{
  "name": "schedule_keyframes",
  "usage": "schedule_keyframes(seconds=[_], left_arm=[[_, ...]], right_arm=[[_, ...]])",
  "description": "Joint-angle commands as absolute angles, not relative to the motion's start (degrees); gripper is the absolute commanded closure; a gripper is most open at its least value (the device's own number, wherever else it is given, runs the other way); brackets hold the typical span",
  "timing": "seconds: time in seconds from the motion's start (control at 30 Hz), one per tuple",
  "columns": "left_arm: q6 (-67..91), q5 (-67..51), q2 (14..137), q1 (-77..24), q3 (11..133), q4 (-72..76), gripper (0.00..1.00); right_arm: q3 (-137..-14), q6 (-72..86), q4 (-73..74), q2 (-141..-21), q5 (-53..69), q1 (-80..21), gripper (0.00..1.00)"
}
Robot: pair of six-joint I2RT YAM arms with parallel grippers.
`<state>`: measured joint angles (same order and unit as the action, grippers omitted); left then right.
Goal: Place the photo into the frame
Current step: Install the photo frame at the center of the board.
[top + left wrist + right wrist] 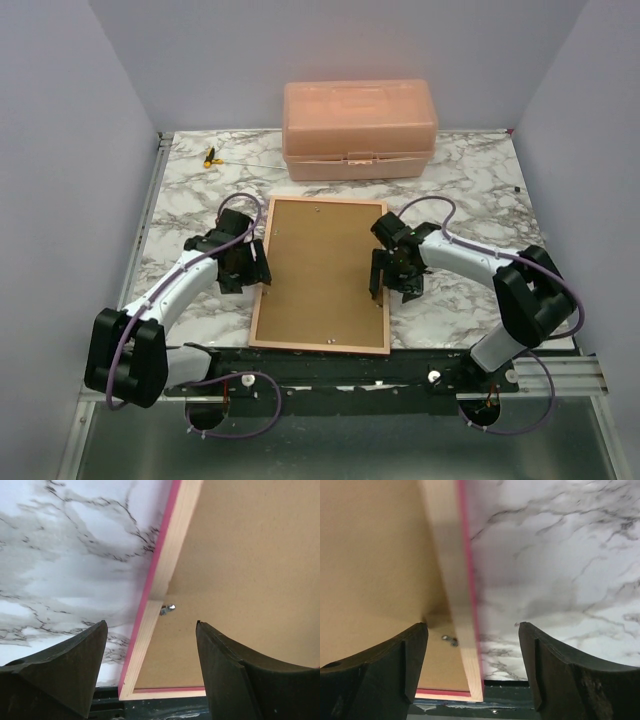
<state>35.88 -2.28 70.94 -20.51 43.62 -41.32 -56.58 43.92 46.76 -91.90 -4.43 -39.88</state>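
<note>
The frame [320, 347] lies face down in the middle of the worktop [470, 180], its long sides running near to far. The brown backing board [322, 270] sits inside the rim and covers the whole opening. The photo cannot be seen in any view. It may lie under the board, but that cannot be told.

The left gripper [150, 625] is over the frame's left rail and the right gripper [472, 627] over the right rail. Each is spread wide with the rail between its fingers, and neither holds anything. A small metal clip [168, 608] sits on the board just inside the left rail, and another [450, 640] just inside the right.

The frame looks stiff and fairly light: thin pale wood with a pink outer face. It probably has a pane underneath, so it should be lifted level and set down softly. The rails are the place to grip, one on each side, closing across the wood and not on the board. The board is thin and flat and gives little to hold. It would probably have to be pried up at an edge once the clips are turned. A glossy print will slide and bend, so it should be held by its edges.

A salmon-pink box [358, 130] stands at the far side, just behind the frame.
</note>
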Motion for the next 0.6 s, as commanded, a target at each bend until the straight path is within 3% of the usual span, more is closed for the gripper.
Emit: schedule_keyframes(seconds=[0.0, 0.33, 0.57], left_arm=[[32.73, -11.51, 72.82, -14.97, 42.89, -37.7, 0.27], [34.69, -25.45, 80.62, -14.59, 41.07, -29.66, 0.32], [38.08, -27.51, 76.79, -17.17, 38.08, -27.68, 0.33]], right_arm=[[-50.86, 40.03, 37.49, -90.02, 8.83, -32.21, 0.18], [-49.17, 39.9, 29.34, -93.71, 18.5, -28.59, 0.18], [-48.05, 39.77, 31.15, -91.52, 19.32, -28.47, 0.18]])
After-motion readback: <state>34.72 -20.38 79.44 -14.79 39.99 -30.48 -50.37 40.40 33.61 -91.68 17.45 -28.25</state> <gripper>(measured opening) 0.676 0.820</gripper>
